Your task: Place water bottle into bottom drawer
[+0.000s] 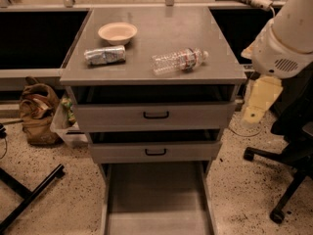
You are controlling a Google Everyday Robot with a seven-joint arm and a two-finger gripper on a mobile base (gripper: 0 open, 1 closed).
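Bottle (178,61) is on its side on the grey cabinet top (195,28), right of centre, white cap pointing right toward the edge, well apart from the bottom drawer (156,199). Its dark red-and-white label band sits near the cap end, and no writing on it can be read. Left of the bottle lies a silvery packet (104,56), its print also unreadable, and just behind that sits a pale bowl (117,32), upright. Down at the floor, the bottom drawer is pulled out toward the camera, flat grey floor showing between thin side rails. Above it are two shallower drawers, the upper (195,116) and the middle (195,152), each with a black handle and a dark gap over its front. The gripper (259,102) hangs off to the right, beside the cabinet's right edge and above the top, under the white arm (288,38). It touches nothing and carries nothing; it is wide open. A brown bag (36,111) slumps on the speckled floor at left, and a black chair base (288,155) stands at right.
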